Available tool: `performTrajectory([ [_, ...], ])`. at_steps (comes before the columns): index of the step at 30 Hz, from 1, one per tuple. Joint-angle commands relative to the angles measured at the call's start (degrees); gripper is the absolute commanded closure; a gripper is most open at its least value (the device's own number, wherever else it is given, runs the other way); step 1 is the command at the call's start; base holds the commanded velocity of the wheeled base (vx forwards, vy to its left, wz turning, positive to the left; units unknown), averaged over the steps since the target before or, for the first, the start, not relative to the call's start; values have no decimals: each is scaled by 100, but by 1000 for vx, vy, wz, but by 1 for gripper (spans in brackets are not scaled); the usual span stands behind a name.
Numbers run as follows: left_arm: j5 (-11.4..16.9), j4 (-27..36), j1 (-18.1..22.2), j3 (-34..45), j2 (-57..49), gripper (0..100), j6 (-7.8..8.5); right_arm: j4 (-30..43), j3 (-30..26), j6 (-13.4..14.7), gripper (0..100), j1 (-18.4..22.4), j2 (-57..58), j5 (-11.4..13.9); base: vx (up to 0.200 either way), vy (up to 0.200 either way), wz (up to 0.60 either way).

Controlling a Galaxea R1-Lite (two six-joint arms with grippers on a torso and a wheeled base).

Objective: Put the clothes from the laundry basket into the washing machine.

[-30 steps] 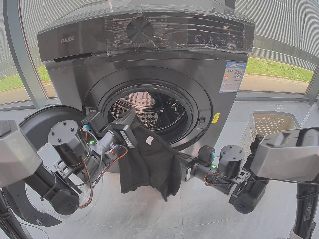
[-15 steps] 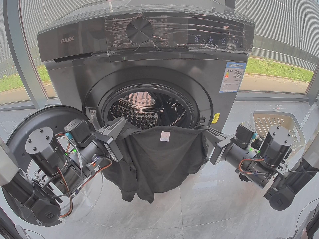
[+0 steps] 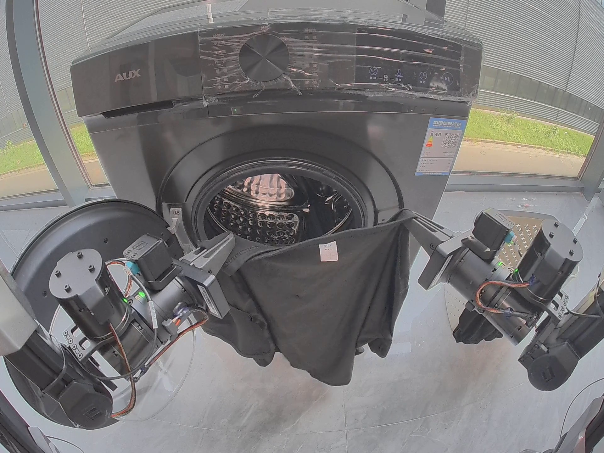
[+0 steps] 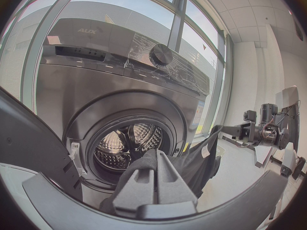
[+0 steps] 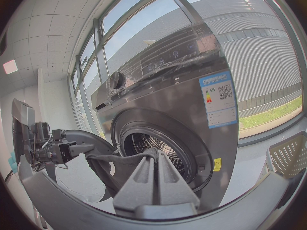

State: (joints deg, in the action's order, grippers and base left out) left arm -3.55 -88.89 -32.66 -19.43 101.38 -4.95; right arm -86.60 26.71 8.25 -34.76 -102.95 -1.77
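Observation:
A black garment [image 3: 321,297] with a small white label hangs stretched between both grippers in front of the washing machine [image 3: 277,127], just below its open drum [image 3: 277,209]. My left gripper [image 3: 228,241] is shut on the garment's left corner near the drum's lower left rim. At the drum's right rim my right gripper [image 3: 409,216] is shut on the other corner. In the left wrist view the closed left gripper [image 4: 156,157] pinches the dark cloth [image 4: 195,163]. In the right wrist view the right gripper [image 5: 156,158] clamps the cloth edge [image 5: 121,163].
The round machine door [image 3: 82,234] stands swung open at the left behind my left arm. A white perforated laundry basket [image 3: 535,228] stands on the tiled floor at the right, mostly behind my right arm, with dark cloth [image 3: 475,328] hanging at its front; the basket [image 5: 286,154] also edges the right wrist view.
My right gripper has swung up and to the right, pulling the garment out wide. The left gripper has moved slightly left, and the cloth now hangs spread across the drum's lower front.

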Motion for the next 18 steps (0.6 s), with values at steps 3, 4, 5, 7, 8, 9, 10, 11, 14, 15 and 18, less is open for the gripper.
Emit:
performTrajectory([
  [3, -6, -5, 23, 54, 31, 100, -6, -6, 80, 1, 100, 30, 144, 1, 0, 0, 0],
  [4, -6, -5, 31, 54, 31, 100, -6, -15, 98, -8, 100, 30, 152, 1, 0, 0, 0],
  [5, -6, -5, 49, 71, 40, 100, -6, -15, 133, -8, 100, 39, 152, 1, 0, 0, 0],
  [7, -6, -5, 93, 80, 66, 100, -6, -6, 168, -8, 100, 30, 161, 1, 0, 0, 0],
  [8, -6, -5, 119, 62, 110, 100, -6, -15, 203, 1, 100, 39, 161, 1, 0, 0, 0],
  [9, -6, -5, 128, 62, 110, 100, -6, -15, 212, 1, 100, 30, 161, 1, 0, 0, 0],
  [10, -6, -5, 137, 54, 110, 100, -15, -15, 247, 1, 100, 30, 170, 1, 0, 0, 0],
  [11, -6, -5, 137, 62, 110, 100, -24, -15, 273, 1, 100, 39, 170, 1, 0, 0, 0],
  [14, -6, -5, 137, 71, 110, 100, -24, -15, 300, 1, 100, 39, 170, 1, 0, 0, 0],
  [15, -6, -5, 128, 80, 119, 100, -15, -15, 326, 1, 100, 39, 170, 1, 0, 0, 0],
  [18, -6, -5, 137, 71, 146, 100, -15, -23, 414, 1, 100, 48, 170, 1, 0, 0, 0],
])
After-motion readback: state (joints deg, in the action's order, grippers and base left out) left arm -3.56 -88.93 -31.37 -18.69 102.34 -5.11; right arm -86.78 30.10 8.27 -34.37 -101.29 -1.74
